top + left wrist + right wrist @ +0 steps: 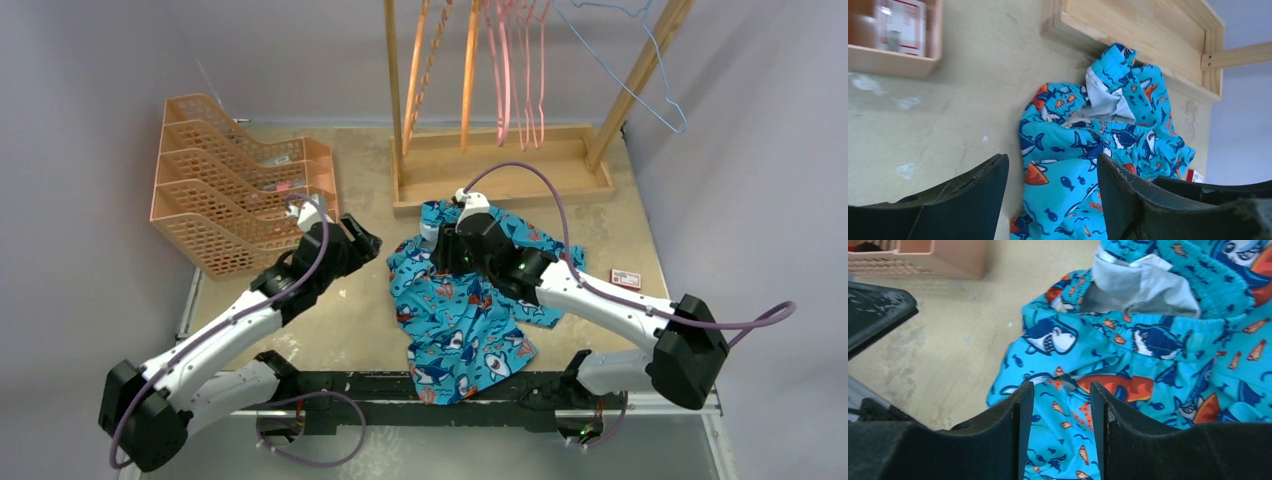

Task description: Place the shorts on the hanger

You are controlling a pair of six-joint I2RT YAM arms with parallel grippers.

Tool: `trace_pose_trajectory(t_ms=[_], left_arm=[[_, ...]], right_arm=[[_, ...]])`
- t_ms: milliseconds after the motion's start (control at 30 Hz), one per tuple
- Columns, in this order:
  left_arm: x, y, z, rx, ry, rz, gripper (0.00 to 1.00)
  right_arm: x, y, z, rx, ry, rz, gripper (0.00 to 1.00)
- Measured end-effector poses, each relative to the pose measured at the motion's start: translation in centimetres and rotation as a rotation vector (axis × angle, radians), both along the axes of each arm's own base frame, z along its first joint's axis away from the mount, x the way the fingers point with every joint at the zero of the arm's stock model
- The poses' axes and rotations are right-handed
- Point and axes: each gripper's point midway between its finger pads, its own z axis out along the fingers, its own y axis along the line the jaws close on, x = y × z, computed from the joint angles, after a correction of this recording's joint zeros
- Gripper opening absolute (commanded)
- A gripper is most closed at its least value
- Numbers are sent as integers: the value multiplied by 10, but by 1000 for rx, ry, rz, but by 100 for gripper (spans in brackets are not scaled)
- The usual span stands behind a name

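Note:
The shorts (462, 315) lie crumpled on the table's middle, turquoise with sharks, and their grey lining (1138, 285) shows at the waistband's far end. My right gripper (440, 250) hovers over their upper left part; in the right wrist view it (1062, 405) stands open, fabric showing below the gap, nothing pinched. My left gripper (365, 243) sits at the left edge of the shorts (1088, 150), open (1053, 185), its fingers (973, 200) wide apart with nothing held. Pink hangers hang on the rack at the back.
The wooden rack's base (500, 165) stands just behind the shorts, carrying orange hangers (415, 70) and a light-blue wire hanger (640, 65). Stacked orange trays (235, 185) occupy the back left. A small red-and-white box (625, 278) lies at the right.

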Motion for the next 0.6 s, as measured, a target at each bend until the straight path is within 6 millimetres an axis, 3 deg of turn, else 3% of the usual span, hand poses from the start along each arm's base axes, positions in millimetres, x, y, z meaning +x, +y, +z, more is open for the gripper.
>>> trace_pose_trajectory(t_ms=[133, 300, 433, 600], left_arm=[[10, -29, -25, -36, 74, -69, 66], [16, -53, -54, -48, 144, -138, 66], [18, -61, -62, -56, 158, -165, 66], [18, -64, -62, -68, 143, -178, 66]], right_arm=[[14, -21, -8, -61, -8, -85, 50], [51, -61, -22, -107, 2, -245, 53], [76, -88, -35, -105, 17, -368, 55], [88, -92, -57, -83, 64, -464, 55]])
